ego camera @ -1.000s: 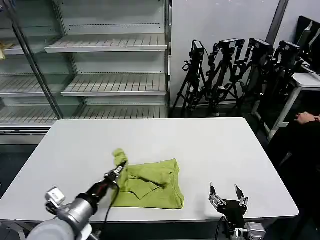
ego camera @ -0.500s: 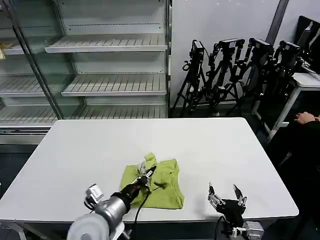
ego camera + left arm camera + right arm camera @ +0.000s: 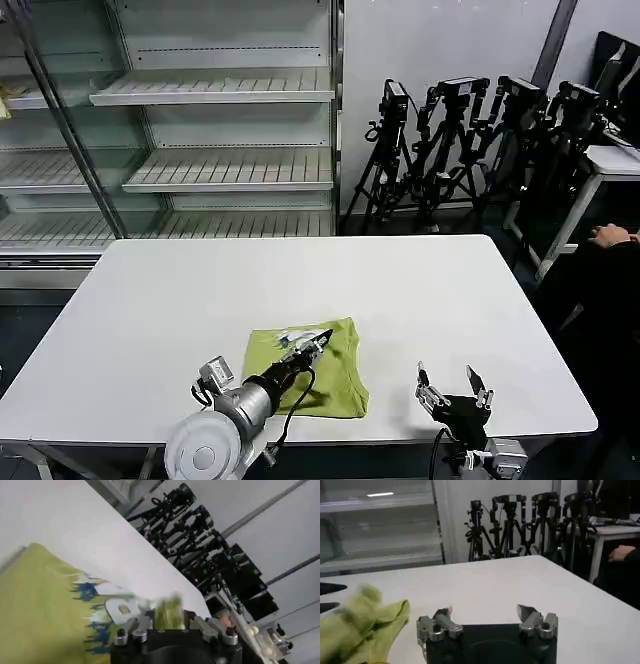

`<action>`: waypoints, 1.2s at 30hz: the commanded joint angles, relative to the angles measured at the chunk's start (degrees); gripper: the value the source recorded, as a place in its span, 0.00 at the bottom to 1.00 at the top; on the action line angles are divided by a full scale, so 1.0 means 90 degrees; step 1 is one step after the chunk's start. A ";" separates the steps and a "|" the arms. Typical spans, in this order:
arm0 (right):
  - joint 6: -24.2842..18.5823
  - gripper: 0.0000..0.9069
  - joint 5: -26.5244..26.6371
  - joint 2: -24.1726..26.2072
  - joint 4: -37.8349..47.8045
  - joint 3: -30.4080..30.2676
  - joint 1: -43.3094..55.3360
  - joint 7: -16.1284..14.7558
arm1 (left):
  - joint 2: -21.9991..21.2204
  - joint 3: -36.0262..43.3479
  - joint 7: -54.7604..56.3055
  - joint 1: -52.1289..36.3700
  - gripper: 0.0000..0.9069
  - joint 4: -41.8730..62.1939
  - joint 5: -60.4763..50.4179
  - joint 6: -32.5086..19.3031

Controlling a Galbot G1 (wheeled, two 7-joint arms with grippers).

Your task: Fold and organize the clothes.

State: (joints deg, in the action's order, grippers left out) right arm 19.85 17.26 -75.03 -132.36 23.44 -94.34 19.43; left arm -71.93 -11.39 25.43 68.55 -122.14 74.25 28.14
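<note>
Left gripper (image 3: 318, 338) clamped on T-shirt (image 3: 335, 385); right gripper (image 3: 453, 389) apart, idle near table (image 3: 420, 290) edge.

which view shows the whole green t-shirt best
The head view: it looks down on the whole T-shirt, bunched on the table, with the left pincer over its far edge. The left wrist view shows a close-up stretch with a blue print; the right wrist view catches a crumpled corner.

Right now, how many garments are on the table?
1. A lime T-shirt lies partly folded near the front edge of the white table, with the left gripper over it. Nothing more shows, though folds could hide something small.
</note>
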 commanded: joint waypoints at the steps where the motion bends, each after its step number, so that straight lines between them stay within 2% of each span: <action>1: 0.0041 1.00 0.0045 0.0040 -0.0002 -0.0011 0.0073 0.0014 | 0.0303 -0.0224 -0.0004 -0.0018 1.00 -0.0350 0.0014 0.0077; 9: 0.0029 1.00 0.0085 0.0045 0.0045 -0.0040 0.0118 0.0001 | 0.1129 -0.1330 0.0007 0.0629 1.00 -0.0601 -0.0414 0.0220; 14: 0.0014 1.00 0.0086 0.0058 0.0056 -0.0056 0.0114 -0.0004 | 0.1410 -0.1897 0.0009 0.0990 1.00 -0.0459 -0.0344 0.0354; 21: 0.0014 1.00 0.0077 0.0059 -0.0048 -0.0080 0.0051 0.0011 | 0.1279 -0.1813 -0.0120 0.1115 1.00 -0.0183 -0.0353 0.0541; 36: -0.0020 1.00 0.0083 0.0119 -0.0294 0.0104 -0.0225 0.0017 | 0.0808 -0.1322 -0.0478 0.0807 1.00 0.0541 -0.0285 0.0503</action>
State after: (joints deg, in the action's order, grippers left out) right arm 19.69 17.99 -74.01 -134.42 24.17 -95.84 19.55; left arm -63.67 -23.67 21.93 75.55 -119.88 71.63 32.16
